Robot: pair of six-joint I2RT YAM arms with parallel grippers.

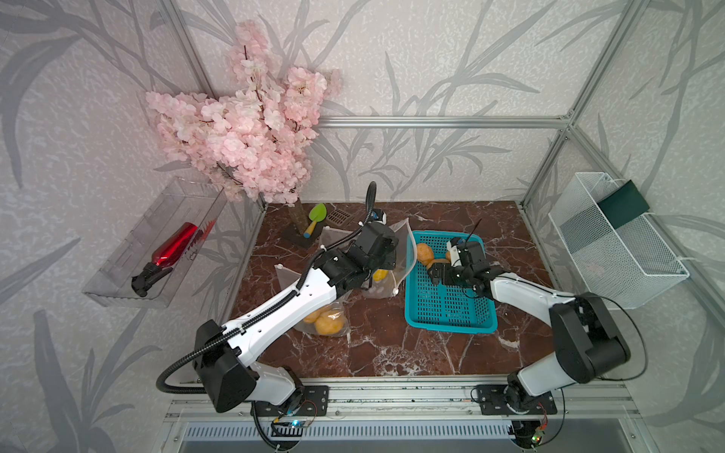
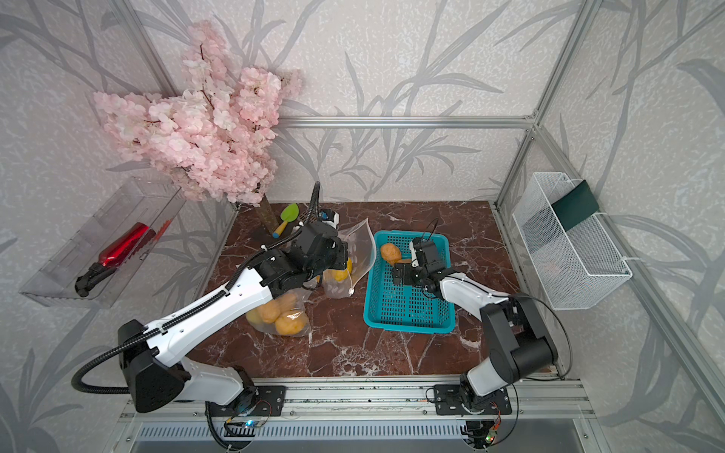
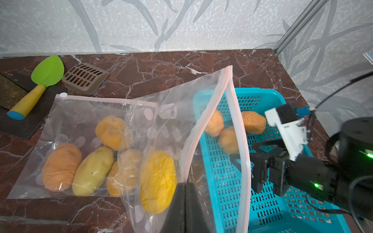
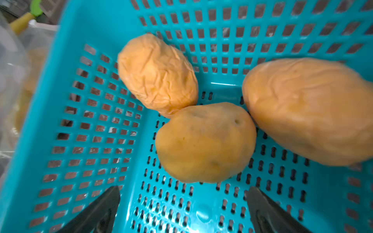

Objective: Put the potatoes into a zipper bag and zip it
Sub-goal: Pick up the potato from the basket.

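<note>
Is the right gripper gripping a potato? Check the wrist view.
No, the right gripper hangs open, empty, short of the three potatoes in the basket.

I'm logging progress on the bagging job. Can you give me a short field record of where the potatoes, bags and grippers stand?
left gripper: shut on the rim of the open clear zipper bag
held bag contents: one yellow potato
second clear zipper bag: lying flat, appears zipped, several potatoes inside
teal perforated plastic basket: three orange-tan potatoes inside
right gripper: open, above the basket, empty
</note>
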